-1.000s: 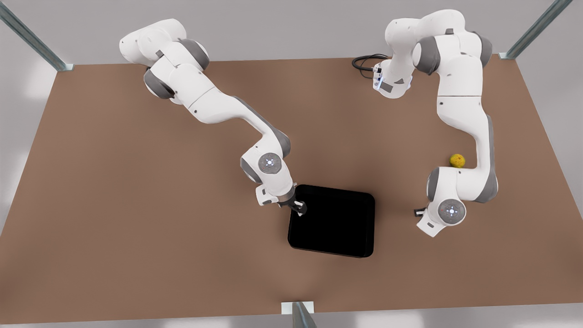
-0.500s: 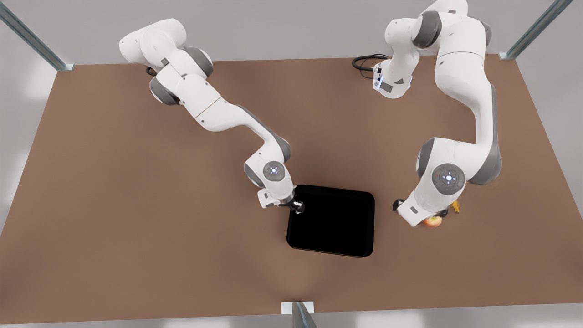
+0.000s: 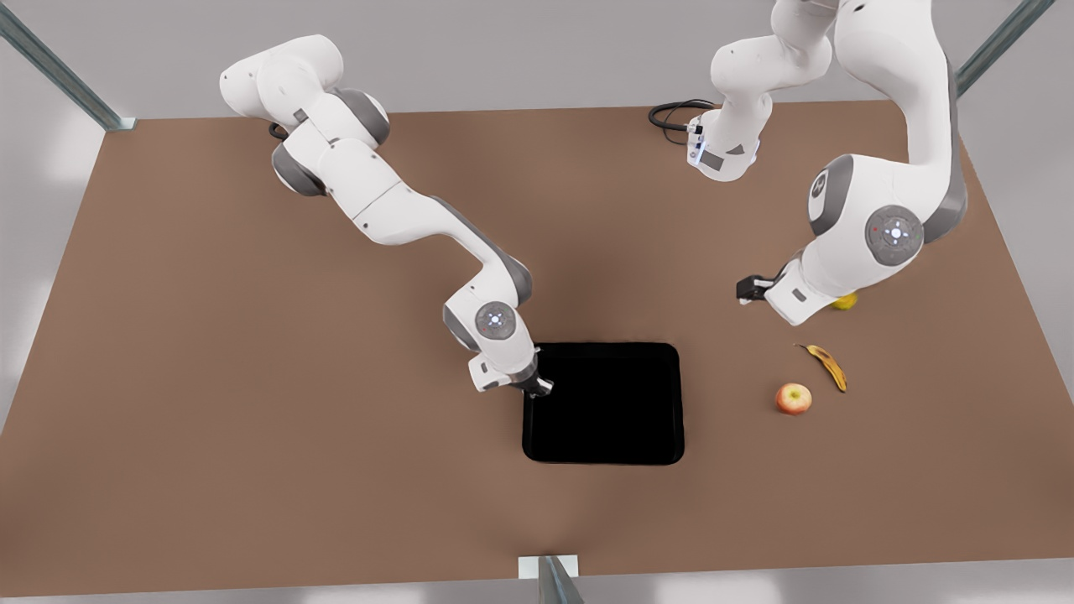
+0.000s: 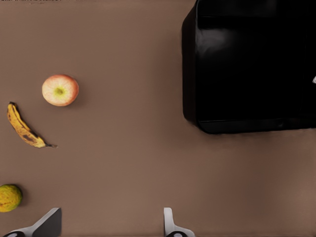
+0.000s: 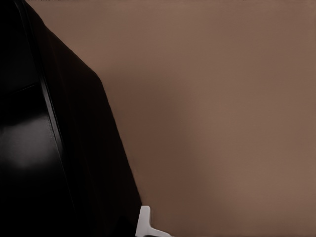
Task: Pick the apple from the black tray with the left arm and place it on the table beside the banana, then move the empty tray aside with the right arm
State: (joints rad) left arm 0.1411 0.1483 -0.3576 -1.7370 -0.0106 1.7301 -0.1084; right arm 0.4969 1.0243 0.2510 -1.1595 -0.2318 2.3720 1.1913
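The brown tabletop (image 3: 252, 377) carries everything. On it the black tray (image 3: 604, 407) lies flat near the middle, empty.

The right arm reaches from the front view's left, and its right end effector (image 3: 541, 387) sits at the tray's corner on that side, at the rim; in the right wrist view one pale fingertip (image 5: 145, 224) shows just beside the tray's dark wall (image 5: 74, 148). Whether that end effector is pinching the rim or merely touching it, I cannot tell.

The left arm is raised on the front view's right, its left end effector (image 3: 749, 289) well above the tabletop and apart from the fruit. In the left wrist view its two fingertips (image 4: 49, 222) stand spread wide, with nothing between them.

The banana (image 3: 826, 366) lies on the tabletop to the front view's right of the tray. The apple (image 3: 793, 398) rests just beside it, not touching, on the tray's side. A small yellow-green fruit (image 4: 10, 197) lies farther off, partly hidden under the left arm.
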